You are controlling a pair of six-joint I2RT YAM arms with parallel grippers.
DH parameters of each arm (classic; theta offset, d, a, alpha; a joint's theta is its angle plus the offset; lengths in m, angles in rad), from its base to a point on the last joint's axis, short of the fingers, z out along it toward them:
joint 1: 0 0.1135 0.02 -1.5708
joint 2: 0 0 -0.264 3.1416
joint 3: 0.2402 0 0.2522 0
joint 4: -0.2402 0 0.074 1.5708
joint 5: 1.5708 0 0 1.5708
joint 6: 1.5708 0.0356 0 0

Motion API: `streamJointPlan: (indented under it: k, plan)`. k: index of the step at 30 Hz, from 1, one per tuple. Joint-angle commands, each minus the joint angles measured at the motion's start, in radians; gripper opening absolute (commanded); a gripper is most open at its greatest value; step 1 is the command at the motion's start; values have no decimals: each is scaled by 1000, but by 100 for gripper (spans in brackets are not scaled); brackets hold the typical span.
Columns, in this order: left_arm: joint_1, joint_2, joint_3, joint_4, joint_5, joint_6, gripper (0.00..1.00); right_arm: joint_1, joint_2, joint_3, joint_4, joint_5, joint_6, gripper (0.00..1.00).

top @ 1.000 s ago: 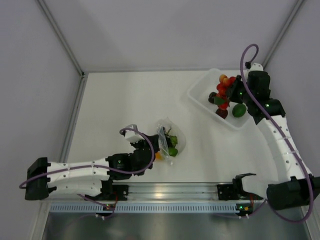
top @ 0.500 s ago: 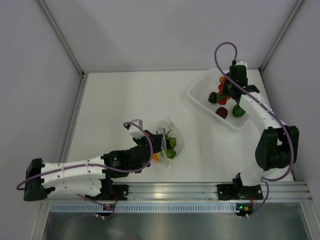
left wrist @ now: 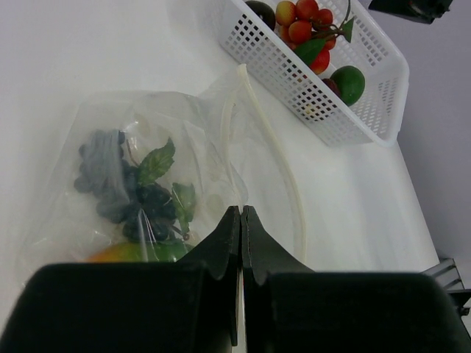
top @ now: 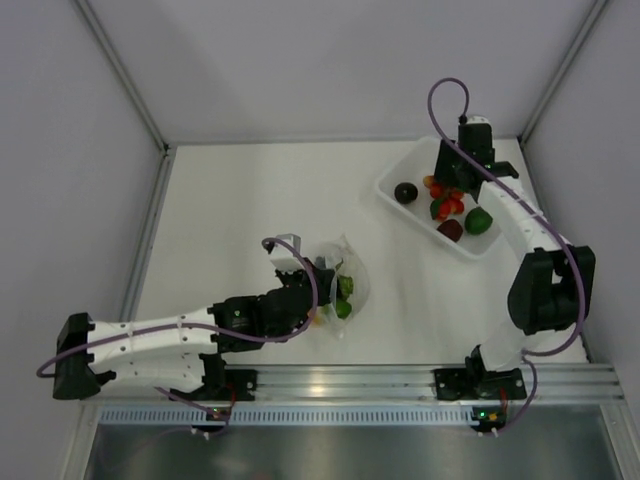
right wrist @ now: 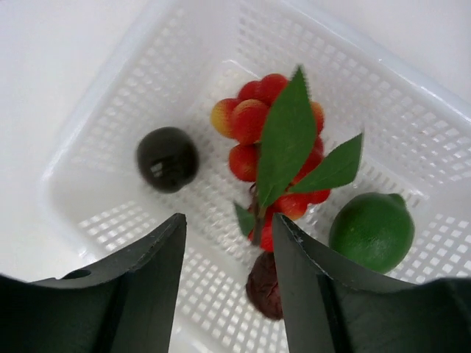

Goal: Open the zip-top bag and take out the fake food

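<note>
While the left gripper (left wrist: 241,212) pinches the zip-top bag (left wrist: 103,118), the right gripper (right wrist: 228,220) hangs open over the red fruit cluster (right wrist: 249,121) in the white mesh basket (right wrist: 110,103).

A white worktop (top: 250,200) fills the middle of the overhead view, matt and evenly lit, with only faint, soft shadows. Three plain pale grey walls close it in: a back wall (top: 340,60), a left wall (top: 60,150) and a right wall (top: 610,130). Slim metal posts run down the two far corners, a left post (top: 121,75) and a right post (top: 571,62). A metal strip (top: 147,235) edges the worktop's left side. Along the near edge lies a bright aluminium rail (top: 340,380) that catches a glare of light, with a slotted grey strip (top: 330,414) just below it. Beneath that shows a darker grey surface (top: 350,455).
</note>
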Motion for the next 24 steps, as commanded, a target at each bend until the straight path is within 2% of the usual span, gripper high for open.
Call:
streamJointPlan:
  k: [1, 7, 11, 12, 15, 18, 22, 24]
  plan:
    - [5, 17, 58, 11, 17, 26, 0, 8, -227, -36, 2, -144, 31, 50]
    - [5, 30, 85, 11, 15, 12, 0, 128, -511, -258, 61, -335, 106, 32]
    - [4, 36, 100, 11, 23, -2, 0, 277, -639, -380, 136, -392, 156, 31]
    - [5, 37, 103, 11, 29, -2, 0, 330, -662, -436, 204, -412, 169, 29]
    - [5, 42, 117, 13, 44, -13, 0, 403, -731, -515, 288, -458, 239, 26]
    - [5, 53, 131, 13, 51, -23, 0, 519, -746, -566, 311, -379, 269, 24]
    - [5, 60, 140, 20, 58, -45, 0, 708, -706, -592, 323, -179, 270, 22]
    - [5, 63, 138, 34, 61, -59, 0, 757, -677, -605, 344, -119, 276, 21]
